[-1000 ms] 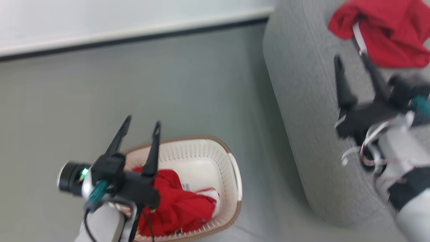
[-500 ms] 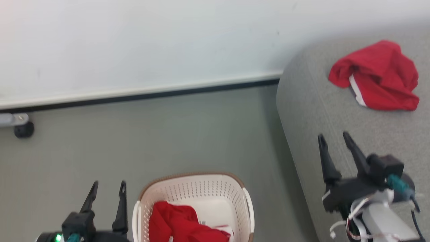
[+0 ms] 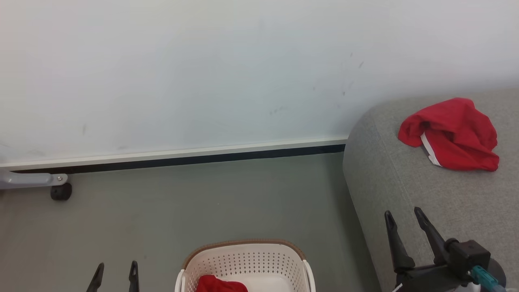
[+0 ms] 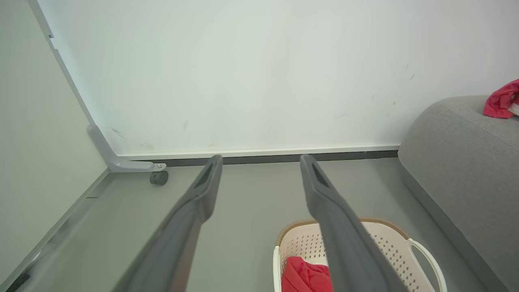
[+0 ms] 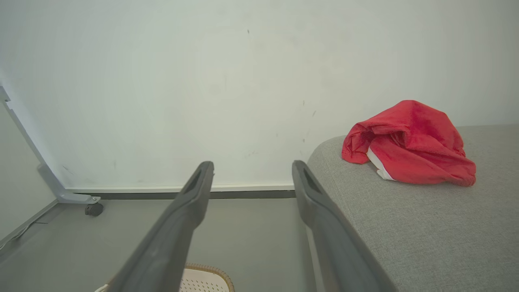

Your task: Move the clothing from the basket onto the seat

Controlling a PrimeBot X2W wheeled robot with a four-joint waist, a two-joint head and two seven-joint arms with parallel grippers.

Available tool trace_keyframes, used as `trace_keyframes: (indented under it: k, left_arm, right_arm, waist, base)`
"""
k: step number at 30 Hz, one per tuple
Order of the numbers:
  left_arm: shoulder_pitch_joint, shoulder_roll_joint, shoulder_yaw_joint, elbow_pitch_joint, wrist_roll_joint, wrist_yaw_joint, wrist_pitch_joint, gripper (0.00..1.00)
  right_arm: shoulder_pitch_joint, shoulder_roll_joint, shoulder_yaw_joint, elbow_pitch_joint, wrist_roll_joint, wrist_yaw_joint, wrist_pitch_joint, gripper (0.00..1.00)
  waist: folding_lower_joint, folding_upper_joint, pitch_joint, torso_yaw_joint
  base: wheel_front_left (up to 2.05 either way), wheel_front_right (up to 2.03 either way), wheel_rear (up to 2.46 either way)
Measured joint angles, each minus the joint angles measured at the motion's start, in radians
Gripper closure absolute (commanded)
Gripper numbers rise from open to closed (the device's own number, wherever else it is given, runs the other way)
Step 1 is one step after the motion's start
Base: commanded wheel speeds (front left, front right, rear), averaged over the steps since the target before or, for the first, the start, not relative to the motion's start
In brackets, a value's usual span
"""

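Observation:
One red garment with white trim (image 3: 452, 138) lies bunched on the grey sofa seat (image 3: 425, 194), also seen as the red garment (image 5: 407, 144) on the sofa (image 5: 425, 227). The second red garment (image 3: 221, 284) sits inside the cream perforated basket (image 3: 243, 259) on the floor at the bottom edge; the same garment (image 4: 304, 278) lies in the basket (image 4: 389, 247). My right gripper (image 3: 403, 215) is open and empty over the sofa's near edge. My left gripper (image 3: 115, 267) is open and empty, left of the basket.
A pale wall with a white and dark baseboard (image 3: 182, 156) runs behind the grey floor (image 3: 202, 202). A grey metal leg with a black caster (image 3: 61, 191) stands at the left by the wall.
The camera has tilted up, so basket and grippers slid toward the bottom edge. Both arms pulled back; the right gripper drew away from the garment on the sofa.

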Motion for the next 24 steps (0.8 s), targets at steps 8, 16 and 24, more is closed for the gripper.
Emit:
trace_keyframes:
  k: [8, 16, 24]
  left_arm:
    - [0.035, 0.002, 0.015, -0.038, 0.000, 0.000, 0.000, 0.00]
    - [0.052, 0.001, 0.022, -0.070, 0.001, 0.000, 0.000, 0.00]
    - [-0.001, -0.005, -0.034, -0.057, 0.012, -0.011, 0.021, 0.00]
  right_arm:
    - [0.061, 0.011, -0.036, -0.057, -0.032, -0.001, 0.000, 0.00]
    - [0.087, 0.019, -0.073, -0.092, -0.049, -0.001, 0.000, 0.00]
    - [0.095, 0.019, -0.113, -0.139, -0.086, -0.001, 0.000, 0.00]
  waist:
    - [0.0002, 0.0002, -0.015, 0.017]
    - [0.0001, 0.0002, -0.008, 0.017]
    - [0.0002, 0.0002, 0.046, 0.014]
  base:
    - [0.00, 0.00, 0.00]
    - [0.00, 0.00, 0.00]
    - [0.00, 0.00, 0.00]
